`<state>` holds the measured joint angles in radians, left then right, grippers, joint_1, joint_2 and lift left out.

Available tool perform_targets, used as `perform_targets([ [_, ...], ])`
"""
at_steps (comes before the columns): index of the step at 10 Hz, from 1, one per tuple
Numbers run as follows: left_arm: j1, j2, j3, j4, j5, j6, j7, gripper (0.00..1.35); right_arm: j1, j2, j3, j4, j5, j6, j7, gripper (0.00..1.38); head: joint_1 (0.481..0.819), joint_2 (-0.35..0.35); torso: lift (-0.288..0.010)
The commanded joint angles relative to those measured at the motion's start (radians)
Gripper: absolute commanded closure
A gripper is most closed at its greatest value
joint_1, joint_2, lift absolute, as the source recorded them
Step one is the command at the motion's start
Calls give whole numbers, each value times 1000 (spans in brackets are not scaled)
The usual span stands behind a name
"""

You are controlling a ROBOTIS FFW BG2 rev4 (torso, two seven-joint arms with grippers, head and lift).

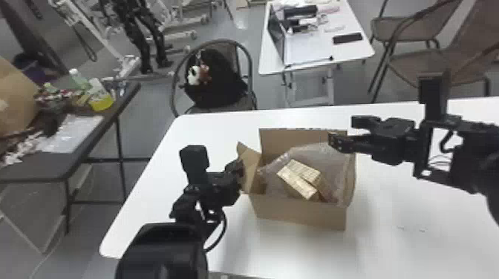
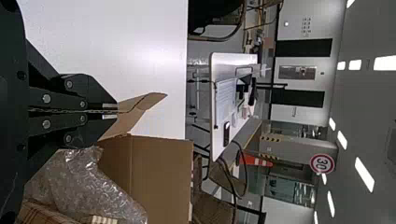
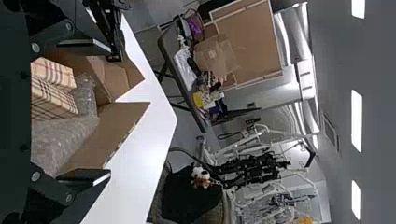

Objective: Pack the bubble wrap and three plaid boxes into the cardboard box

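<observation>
Head view, left to right: the left gripper (image 1: pixel 238 174) is at the near-left side of the carton, its fingers pinched together on the left flap (image 1: pixel 250 167). Next is the cardboard box (image 1: pixel 300 215), upright and open on the white table (image 1: pixel 416 245). Inside it, two plaid boxes (image 1: pixel 297 182) can be counted, lying aslant, side by side, on the bubble wrap (image 1: pixel 315 154); whether a third lies beneath cannot be determined. The wrap rises behind them and toward the right wall. At the far right, the right gripper (image 1: pixel 342 129) is empty, fingers spread, above the carton's far-right corner and apart from the plaid pair, which lies nearer and to its left. Assessment: loading appears well advanced, with the flap held to keep the mouth accessible. The next move calls for accounting for the third box, then settling the contents without snagging the wrap.
</observation>
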<state>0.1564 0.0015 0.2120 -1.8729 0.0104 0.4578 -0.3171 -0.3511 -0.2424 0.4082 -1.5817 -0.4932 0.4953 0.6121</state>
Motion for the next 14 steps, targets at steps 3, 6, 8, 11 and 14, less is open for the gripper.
perform_targets([
  [3,5,-4,3,0,3,-4,0,1214,293,0,-184,-251,148,-212,-253,171,695,272,-92],
  [6,12,-4,14,-3,11,-8,0,1214,526,-8,-224,-308,76,-482,-621,173,695,169,-92],
  [8,12,-4,14,-3,14,-13,-2,1214,626,-18,-224,-336,81,-583,-808,173,695,121,-92],
  [11,23,-4,23,-5,17,-16,-2,1214,744,-20,-270,-325,73,-678,-997,173,695,52,-92],
  [14,25,-4,24,-5,17,-19,-4,1214,810,-28,-276,-317,91,-724,-1094,173,695,-3,-92],
])
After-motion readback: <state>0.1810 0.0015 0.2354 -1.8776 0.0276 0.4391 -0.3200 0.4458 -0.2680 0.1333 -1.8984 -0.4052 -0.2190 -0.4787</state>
